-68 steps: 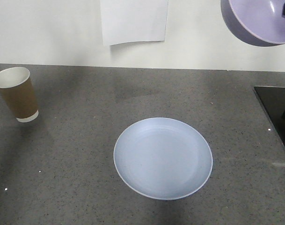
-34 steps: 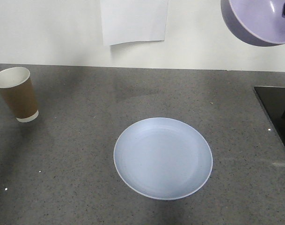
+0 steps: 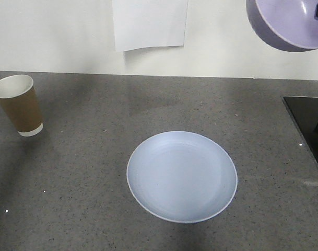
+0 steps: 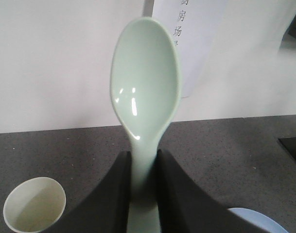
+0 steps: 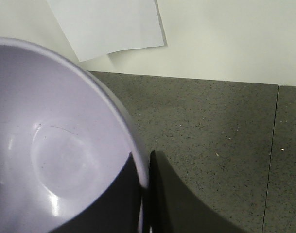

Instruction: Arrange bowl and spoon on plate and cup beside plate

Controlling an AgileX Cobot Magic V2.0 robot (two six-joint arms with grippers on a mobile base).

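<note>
Brown paper, white inside: the cup (image 3: 18,104) stands upright at the far left of the grey speckled counter (image 3: 85,172), well apart from the plate. The left pincer (image 4: 144,167) is clamped on the handle of the mint-green spoon (image 4: 145,92), which is held head up above the counter. The pale blue plate (image 3: 181,175) lies flat at the counter's middle. At the upper right, the lavender bowl (image 3: 284,23) hangs tilted in the air, with the right pincer (image 5: 147,174) pinching its rim.
</note>
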